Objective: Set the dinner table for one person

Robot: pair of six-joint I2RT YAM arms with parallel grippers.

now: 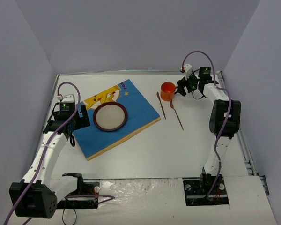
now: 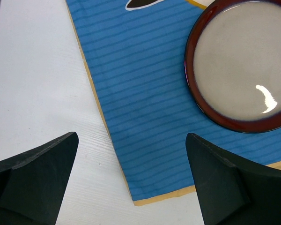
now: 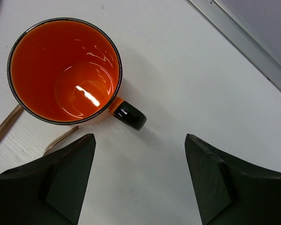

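**Right tool at mug, open and empty**

At right tool (image 3: 139, 138): parted wide but short of full spread, gripping nothing, touching nothing. Just ahead and left of it in wrist view, glossy orange ceramic mug (image 3: 65, 70), upright, empty, short black handle (image 3: 129, 115) pointing back toward the gap. Beside mug, two slim copper-coloured utensils (image 1: 161, 105), long axes running far-to-near, slightly slanted. Right arm plainly nearer; probably a grab at rim or handle next. At left tool (image 2: 131, 136): spread fully, empty, hovering over a corner of blue striped rectangular placemat (image 2: 140, 93), with round dark-red-rimmed beige plate (image 2: 243, 65) on the mat. Under everything, large flat white rectangular worktop with thin metal rim (image 1: 154, 150), stretching away from both arm bases.
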